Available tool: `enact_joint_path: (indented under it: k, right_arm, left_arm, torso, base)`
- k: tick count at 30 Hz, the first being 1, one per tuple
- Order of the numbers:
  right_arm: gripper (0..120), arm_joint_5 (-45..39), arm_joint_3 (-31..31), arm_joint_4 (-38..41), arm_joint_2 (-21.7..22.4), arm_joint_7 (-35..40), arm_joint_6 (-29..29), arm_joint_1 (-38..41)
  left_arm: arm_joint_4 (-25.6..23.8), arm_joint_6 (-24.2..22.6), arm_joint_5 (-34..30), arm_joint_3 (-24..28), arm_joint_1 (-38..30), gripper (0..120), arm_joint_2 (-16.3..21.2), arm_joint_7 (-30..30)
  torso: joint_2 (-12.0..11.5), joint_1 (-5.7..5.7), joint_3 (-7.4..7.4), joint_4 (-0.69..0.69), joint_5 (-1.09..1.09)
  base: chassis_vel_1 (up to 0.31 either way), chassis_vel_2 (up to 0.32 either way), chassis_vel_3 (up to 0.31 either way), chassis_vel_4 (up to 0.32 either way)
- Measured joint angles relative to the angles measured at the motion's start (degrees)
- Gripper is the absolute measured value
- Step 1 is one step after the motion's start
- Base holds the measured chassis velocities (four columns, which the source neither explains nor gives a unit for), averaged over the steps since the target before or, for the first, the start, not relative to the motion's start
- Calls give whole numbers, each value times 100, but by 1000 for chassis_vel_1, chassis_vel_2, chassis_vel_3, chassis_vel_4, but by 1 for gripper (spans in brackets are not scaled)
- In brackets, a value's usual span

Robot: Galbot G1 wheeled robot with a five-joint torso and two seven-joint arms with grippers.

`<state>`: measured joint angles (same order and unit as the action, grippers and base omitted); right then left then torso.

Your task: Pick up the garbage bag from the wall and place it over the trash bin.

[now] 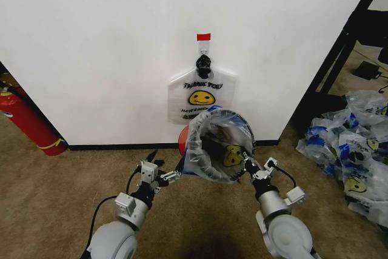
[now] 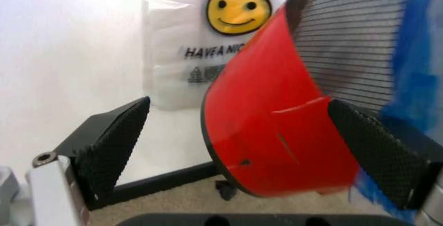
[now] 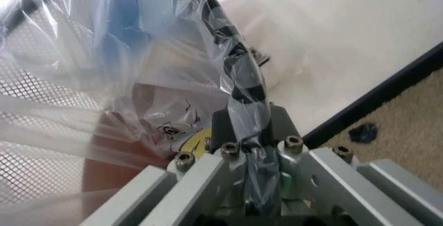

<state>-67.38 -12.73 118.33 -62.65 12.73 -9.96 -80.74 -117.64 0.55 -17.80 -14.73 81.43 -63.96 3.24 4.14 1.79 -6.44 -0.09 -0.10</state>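
Note:
A white garbage bag [image 1: 203, 95] with a yellow smiley hangs by its black knot from the hook [image 1: 204, 45] on the wall [image 1: 91, 40], under red tape [image 1: 204, 37]; the left wrist view shows this bag [image 2: 201, 55] behind the bin. Below it the trash bin [image 1: 251, 141] is tilted, its mouth towards me, with a see-through bag [image 1: 200, 144] draped over its rim. My left gripper [image 1: 162, 175] is open, and its fingers straddle the bin's red base [image 2: 270, 138]. My right gripper [image 1: 250, 168] is shut on the draped bag's twisted plastic [image 3: 242, 81] at the bin's right rim.
A red fire extinguisher [image 1: 27, 119] leans at the far left against the wall. A heap of similar bags [image 1: 351, 144] lies on the carpet at the right, past a black frame leg [image 1: 333, 59]. A black baseboard [image 1: 121, 147] runs along the wall's foot.

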Motion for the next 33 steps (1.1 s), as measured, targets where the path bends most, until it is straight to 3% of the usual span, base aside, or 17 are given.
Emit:
enact_joint_path:
  k: [5,13,20,27,33]
  right_arm:
    - [0,-34,74,346,-44,317,207,-157]
    - [0,-91,82,475,-70,556,318,-195]
    - [0,-253,1,454,-116,1028,486,-82]
    - [0,-305,-36,19,-246,1435,600,243]
    - [0,-281,-34,-43,-260,1347,589,260]
  left_arm:
    - [310,149,117,-13,-207,100,-65,19]
    - [397,443,-29,-41,-212,100,-22,-300]
    - [428,858,-28,-123,-134,100,49,-945]
    - [614,1511,61,-288,-138,100,38,-2710]
    - [757,1585,91,-315,-232,100,42,-2755]
  torso:
    - [0,0,0,0,0]
    - [0,0,0,0,0]
    - [0,0,0,0,0]
    - [0,0,0,0,0]
    - [0,0,0,0,0]
  base:
    - [0,0,0,0]
    - [0,0,0,0]
    - [0,0,0,0]
    - [0,0,0,0]
    - [0,0,0,0]
